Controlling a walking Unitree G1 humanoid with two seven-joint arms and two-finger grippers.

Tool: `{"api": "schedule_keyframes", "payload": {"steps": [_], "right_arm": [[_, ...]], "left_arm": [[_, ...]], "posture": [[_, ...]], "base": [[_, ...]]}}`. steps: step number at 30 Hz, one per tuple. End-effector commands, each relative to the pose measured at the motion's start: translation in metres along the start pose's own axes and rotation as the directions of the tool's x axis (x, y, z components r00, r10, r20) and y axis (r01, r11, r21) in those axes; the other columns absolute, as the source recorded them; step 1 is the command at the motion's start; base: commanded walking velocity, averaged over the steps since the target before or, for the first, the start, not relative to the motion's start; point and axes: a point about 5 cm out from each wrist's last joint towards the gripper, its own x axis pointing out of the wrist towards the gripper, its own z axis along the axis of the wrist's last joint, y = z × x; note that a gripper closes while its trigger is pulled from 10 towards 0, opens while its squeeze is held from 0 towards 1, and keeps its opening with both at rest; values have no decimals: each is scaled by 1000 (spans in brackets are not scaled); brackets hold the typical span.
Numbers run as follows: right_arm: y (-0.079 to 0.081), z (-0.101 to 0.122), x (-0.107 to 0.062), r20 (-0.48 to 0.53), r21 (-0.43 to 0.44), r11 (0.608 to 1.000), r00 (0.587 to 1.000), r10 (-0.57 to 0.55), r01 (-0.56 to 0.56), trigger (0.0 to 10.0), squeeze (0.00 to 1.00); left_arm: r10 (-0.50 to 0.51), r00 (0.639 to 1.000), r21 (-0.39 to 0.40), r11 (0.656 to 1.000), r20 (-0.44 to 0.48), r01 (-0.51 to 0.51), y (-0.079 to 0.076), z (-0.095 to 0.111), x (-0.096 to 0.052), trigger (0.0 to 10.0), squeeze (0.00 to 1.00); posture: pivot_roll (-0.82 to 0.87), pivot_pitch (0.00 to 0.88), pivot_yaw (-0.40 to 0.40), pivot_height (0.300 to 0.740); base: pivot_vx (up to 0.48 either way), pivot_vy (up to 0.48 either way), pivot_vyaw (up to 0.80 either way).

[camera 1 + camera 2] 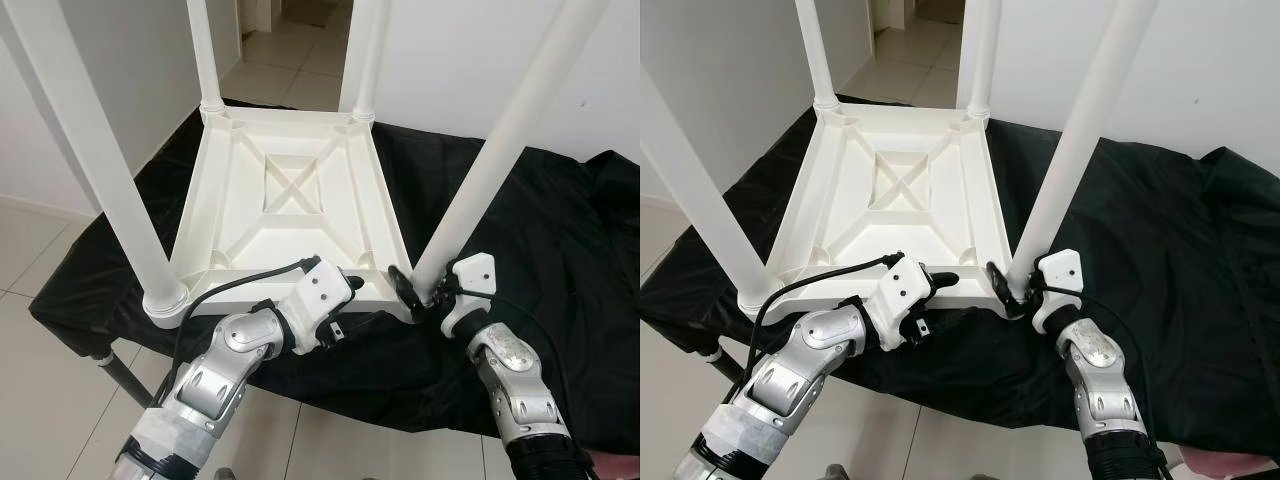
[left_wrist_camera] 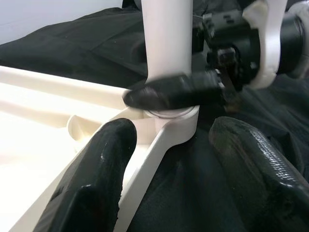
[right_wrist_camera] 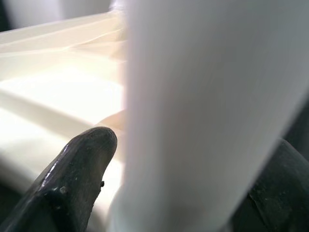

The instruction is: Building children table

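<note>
Upturned children's table (image 1: 290, 190) on black-draped worktop (image 1: 560, 240), all four legs up; right gripper (image 1: 412, 291) jaws open around near-right leg (image 1: 480, 170) at its socket, left gripper (image 1: 358, 283) jaws apart bracing near edge — probably final seating, next twist/press home.

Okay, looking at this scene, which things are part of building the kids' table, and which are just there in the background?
Part of the job:
- white tabletop, lying upside down
- four white legs, including the near right leg
- right gripper, fingers around that leg's base
- left gripper, open near the same corner

Just there:
- black cloth under the table
- tiled floor
</note>
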Motion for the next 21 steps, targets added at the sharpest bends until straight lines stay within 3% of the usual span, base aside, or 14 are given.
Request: {"api": "schedule_keyframes", "payload": {"steps": [1,3,4,5,16,17,18,21], "right_arm": [[1,-4,-1,-20,17,999,999,46,-45,6078,0],[1,-5,-2,-25,22,997,997,68,-68,6078,0],[0,-6,-2,-29,11,997,996,81,-81,4000,0],[-2,-6,-2,-30,7,996,996,84,-84,0,0],[-5,-11,-9,-46,12,995,994,98,-98,0,0],[-5,-11,-9,-46,15,995,994,94,-94,2706,0],[-4,-10,-9,-43,12,996,995,87,-86,10000,0],[-2,-9,-9,-43,6,996,996,84,-84,10000,0]], "left_arm": [[-13,1000,3,1000,-9,13,-2,-1,1,10000,0],[-13,1000,3,1000,-9,13,-3,-1,1,10000,0],[-12,1000,3,1000,-9,12,-2,-1,1,10000,0],[-11,1000,3,1000,-8,11,-2,0,1,10000,0],[-11,1000,1,1000,-11,11,-2,0,1,10000,0],[-12,1000,1,1000,-11,12,-2,0,1,10000,0],[-12,1000,1,1000,-11,13,-1,0,1,10000,0],[-14,1000,1,1000,-10,14,-1,0,1,10000,0]], "posture": [[-63,0,-64,740],[-63,0,-64,740],[-59,0,-64,740],[-58,0,-62,740],[-64,0,-55,740],[-64,0,-55,740],[-67,0,-53,740],[-67,0,-53,740]], "base": [[0,0,0],[0,0,0],[0,0,0],[0,0,0],[0,0,0],[0,0,0],[0,0,0],[0,0,0]]}}
